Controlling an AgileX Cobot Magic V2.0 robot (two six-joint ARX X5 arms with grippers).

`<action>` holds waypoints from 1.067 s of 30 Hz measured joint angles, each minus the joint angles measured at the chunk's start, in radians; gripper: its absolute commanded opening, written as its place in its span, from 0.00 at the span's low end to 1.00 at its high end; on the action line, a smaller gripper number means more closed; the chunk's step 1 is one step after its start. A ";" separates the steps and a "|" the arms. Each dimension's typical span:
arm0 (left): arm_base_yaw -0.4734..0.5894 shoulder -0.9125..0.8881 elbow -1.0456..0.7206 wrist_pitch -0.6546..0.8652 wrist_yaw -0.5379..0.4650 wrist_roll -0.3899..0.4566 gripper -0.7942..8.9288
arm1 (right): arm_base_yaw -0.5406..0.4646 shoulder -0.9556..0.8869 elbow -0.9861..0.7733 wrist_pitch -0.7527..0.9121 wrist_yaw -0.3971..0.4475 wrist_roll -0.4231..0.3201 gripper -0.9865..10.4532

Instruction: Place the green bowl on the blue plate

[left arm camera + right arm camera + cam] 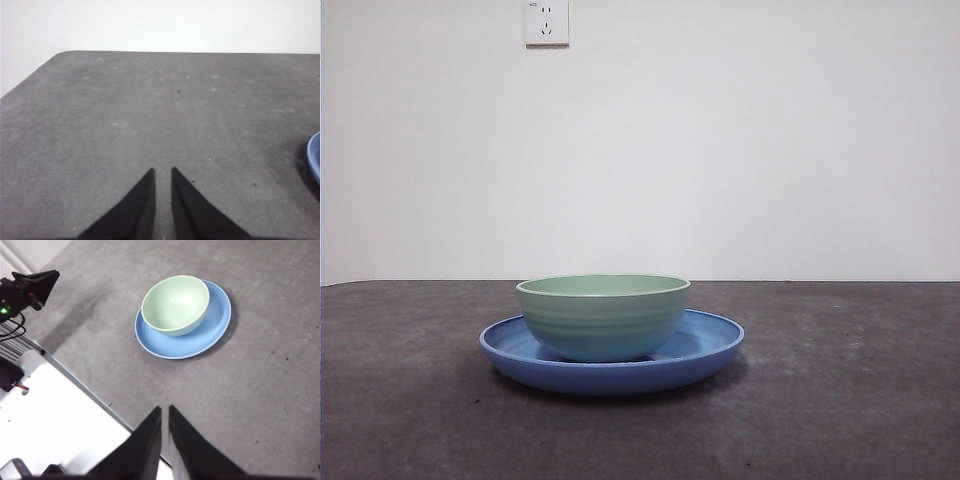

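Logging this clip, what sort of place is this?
Probably a bare robot test bench, not a kitchen: grey table, plain white wall with a socket, one green bowl on a blue plate.

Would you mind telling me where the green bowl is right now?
The green bowl sits upright on the blue plate, a little off its centre, near the middle of the table in the front view.

Both grippers, left [163, 172] and right [165, 410], have black, tapering, pointed jaws. A white base [55, 415] carries black cables [12, 330].
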 measured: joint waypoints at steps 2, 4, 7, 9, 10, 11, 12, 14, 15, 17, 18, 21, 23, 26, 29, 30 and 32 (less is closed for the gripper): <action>0.000 0.000 0.000 0.000 0.000 0.000 0.13 | -0.040 -0.005 -0.002 0.001 -0.003 0.000 0.11; 0.000 0.000 0.000 0.000 0.000 0.000 0.13 | -0.105 -0.021 -0.017 0.016 -0.012 -0.010 0.11; 0.000 0.000 0.000 0.000 0.000 0.000 0.13 | -0.216 -0.080 -0.093 0.142 -0.020 -0.061 0.11; 0.000 0.000 0.000 0.000 0.000 0.000 0.13 | -0.271 -0.134 -0.179 0.267 -0.020 -0.093 0.11; 0.000 0.000 0.000 0.000 0.000 0.000 0.13 | -0.295 -0.164 -0.235 0.342 -0.020 -0.110 0.11; 0.000 0.000 0.000 0.000 0.000 0.000 0.13 | -0.316 -0.196 -0.296 0.420 -0.019 -0.126 0.11; 0.000 0.000 0.000 0.000 0.000 0.000 0.13 | -0.333 -0.223 -0.349 0.482 -0.019 -0.135 0.11; 0.000 0.000 0.000 0.000 0.000 0.000 0.13 | -0.365 -0.282 -0.474 0.615 -0.019 -0.149 0.11; 0.000 0.000 0.000 0.000 0.000 0.000 0.13 | -0.376 -0.306 -0.526 0.663 -0.017 -0.151 0.11; 0.000 0.000 0.000 0.000 0.000 0.000 0.13 | -0.396 -0.356 -0.637 0.763 0.000 -0.156 0.11; 0.000 0.000 0.000 0.000 0.000 0.000 0.13 | -0.402 -0.373 -0.681 0.804 0.008 -0.156 0.11; 0.000 0.000 0.000 0.000 0.000 0.000 0.13 | -0.413 -0.423 -0.803 0.916 0.027 -0.156 0.11; 0.000 0.000 0.000 0.000 0.000 0.000 0.13 | -0.414 -0.454 -0.868 0.954 0.049 -0.156 0.11; 0.000 0.000 0.000 0.000 0.000 0.000 0.13 | -0.414 -0.495 -0.937 1.003 0.113 -0.140 0.11; 0.000 0.000 0.000 0.000 0.000 0.000 0.13 | -0.414 -0.533 -0.969 1.022 0.195 -0.107 0.11; 0.000 0.000 0.000 0.000 0.000 0.000 0.13 | -0.414 -0.540 -0.975 1.024 0.220 -0.098 0.11; 0.000 0.000 0.000 0.000 0.000 0.000 0.13 | -0.414 -0.553 -0.986 1.026 0.270 -0.087 0.11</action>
